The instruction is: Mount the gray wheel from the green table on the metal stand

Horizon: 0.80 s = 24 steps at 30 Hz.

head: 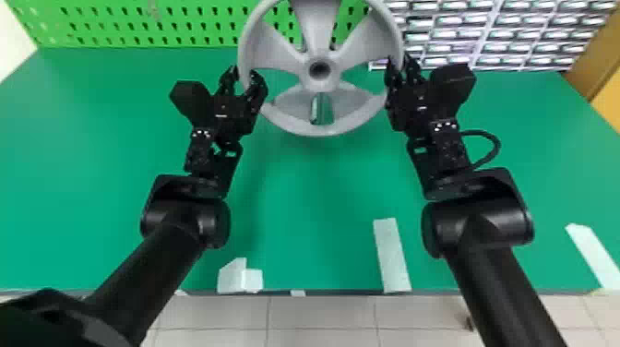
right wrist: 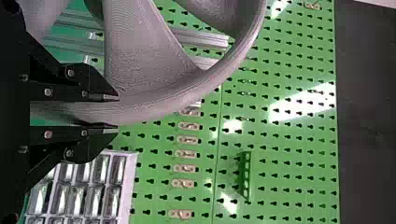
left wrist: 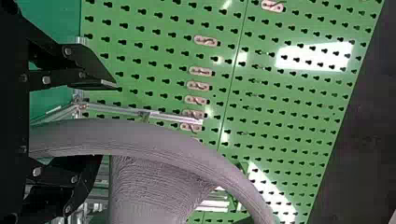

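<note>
The gray, rigid-looking spoked wheel (head: 320, 84) is raised near the flat green surface's (head: 115, 161) far edge; the right gripper (head: 398, 59) pinches its rim, the left gripper's (head: 243, 72) fingers straddle it, parted. Probably light; grip opposite sides.

One gray wheel (head: 318, 85), four fingers (head: 258, 90)

Green perforated board (head: 120, 19), rack of small compartments (head: 496, 34), white strips (head: 392, 256), pale tiled floor (head: 323, 314)
</note>
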Motion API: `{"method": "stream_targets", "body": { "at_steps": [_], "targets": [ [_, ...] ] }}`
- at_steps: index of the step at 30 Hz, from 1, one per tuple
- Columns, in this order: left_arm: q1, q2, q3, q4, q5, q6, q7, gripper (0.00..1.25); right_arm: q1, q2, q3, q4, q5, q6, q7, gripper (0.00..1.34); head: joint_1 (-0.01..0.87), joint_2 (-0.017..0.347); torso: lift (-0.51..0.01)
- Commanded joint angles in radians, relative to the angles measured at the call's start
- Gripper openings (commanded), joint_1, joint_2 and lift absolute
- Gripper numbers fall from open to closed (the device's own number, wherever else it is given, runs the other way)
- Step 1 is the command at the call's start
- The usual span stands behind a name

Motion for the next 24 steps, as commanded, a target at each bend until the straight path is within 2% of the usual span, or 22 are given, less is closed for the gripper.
{"method": "stream_targets", "body": {
  "at_steps": [1,24],
  "targets": [
    [0.003,0.0,-0.002,0.008,-0.004,-0.015,-0.001,0.46,-0.004,0.001,0.001,0.014,0.003,-0.013,-0.004,0.24,0.867,0.052,-0.1],
    [-0.029,-0.004,0.006,0.086,-0.031,-0.036,-0.001,0.46,-0.045,0.001,0.011,0.103,0.017,-0.064,-0.025,0.24,0.867,0.052,-0.1]
  ]
}}
